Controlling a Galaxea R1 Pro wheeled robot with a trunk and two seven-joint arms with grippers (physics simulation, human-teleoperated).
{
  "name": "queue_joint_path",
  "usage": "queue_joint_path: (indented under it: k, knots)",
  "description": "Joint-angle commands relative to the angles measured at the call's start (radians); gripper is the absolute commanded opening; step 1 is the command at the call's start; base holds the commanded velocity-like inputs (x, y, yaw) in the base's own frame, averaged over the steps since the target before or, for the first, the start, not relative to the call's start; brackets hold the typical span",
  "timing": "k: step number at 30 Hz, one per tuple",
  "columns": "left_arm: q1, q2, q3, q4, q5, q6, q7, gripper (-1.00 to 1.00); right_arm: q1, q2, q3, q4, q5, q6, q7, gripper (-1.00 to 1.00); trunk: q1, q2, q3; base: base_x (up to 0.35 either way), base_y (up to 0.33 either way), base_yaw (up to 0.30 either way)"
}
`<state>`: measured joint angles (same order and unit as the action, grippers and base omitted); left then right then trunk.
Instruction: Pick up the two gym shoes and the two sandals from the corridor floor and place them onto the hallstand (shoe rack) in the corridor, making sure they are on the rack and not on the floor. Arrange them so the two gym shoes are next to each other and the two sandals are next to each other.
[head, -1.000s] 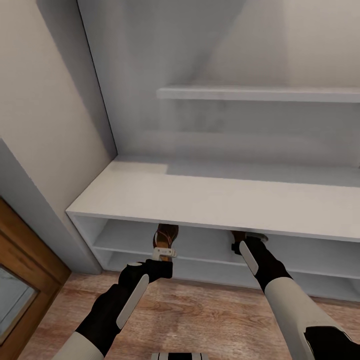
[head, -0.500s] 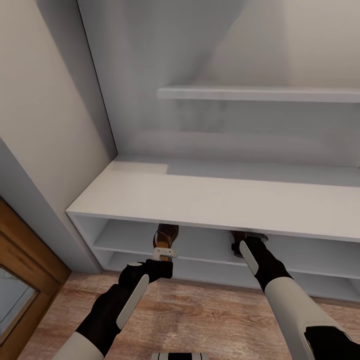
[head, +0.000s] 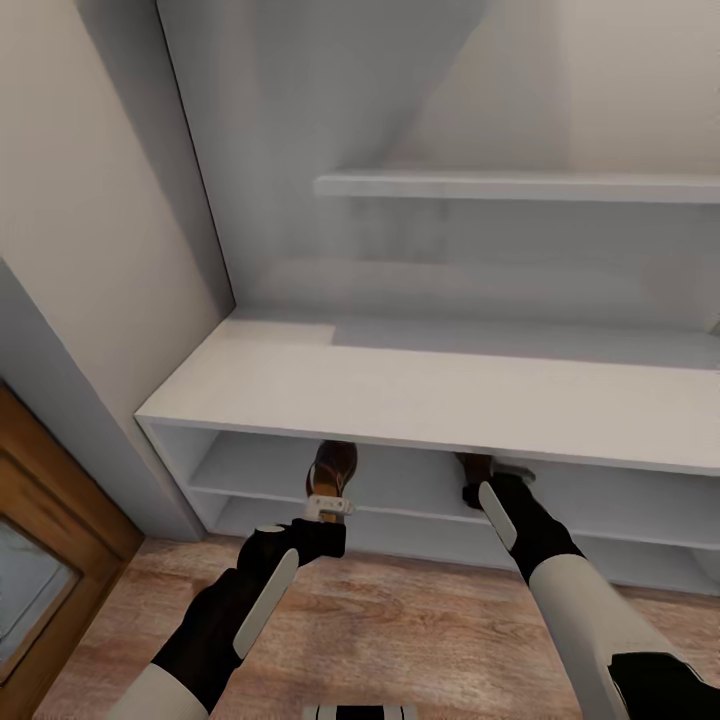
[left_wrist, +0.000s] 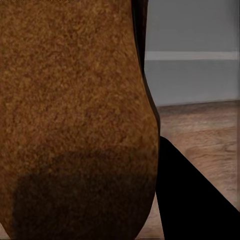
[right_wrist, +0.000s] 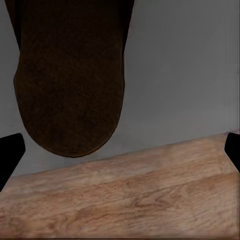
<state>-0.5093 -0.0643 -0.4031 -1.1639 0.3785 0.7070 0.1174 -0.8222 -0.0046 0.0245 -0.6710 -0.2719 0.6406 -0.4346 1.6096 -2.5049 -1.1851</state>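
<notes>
The left gripper (head: 328, 506) grasps one sandal (head: 333, 468) at the hallstand's (head: 420, 395) upper open shelf. The right gripper (head: 487, 487) reaches the other sandal (head: 475, 467) there; its grip cannot be told.

Both arms are black near the wrist with a long white panel, and light grey on the upper part.

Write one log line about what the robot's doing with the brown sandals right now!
phase: shelving sandals | left claw: at left sandal on upper shelf | right claw: at right sandal | hallstand top bare | grip: unclear
</notes>
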Motion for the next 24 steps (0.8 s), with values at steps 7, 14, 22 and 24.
queue_joint_path:
  k: [7, 14, 22, 24]
  knots:
    - [-0.006, -0.007, 0.005, 0.034, -0.002, 0.004, 0.003, -1.0, 0.03, 0.0, 0.001, -0.149, -0.002, 0.044, 0.004, 1.0, 0.0, 0.0, 0.0, -0.043, -0.013, 0.0]
    - [-0.046, -0.035, 0.01, 0.115, -0.001, 0.009, 0.004, -1.0, 0.134, 0.0, 0.005, -0.291, -0.001, 0.08, 0.006, 1.0, 0.0, 0.0, 0.0, -0.006, -0.002, 0.0]
    - [-0.157, -0.082, 0.011, 0.248, 0.021, 0.01, 0.017, -1.0, 0.319, 0.0, 0.01, -0.539, 0.001, 0.091, 0.005, 1.0, 0.0, 0.0, 0.0, 0.0, 0.0, 0.0]
    - [-0.168, -0.088, 0.01, 0.26, 0.028, 0.01, 0.035, -1.0, 0.363, -0.001, 0.01, -0.609, 0.001, 0.1, 0.005, 1.0, 0.0, 0.0, 0.0, 0.0, 0.0, 0.0]
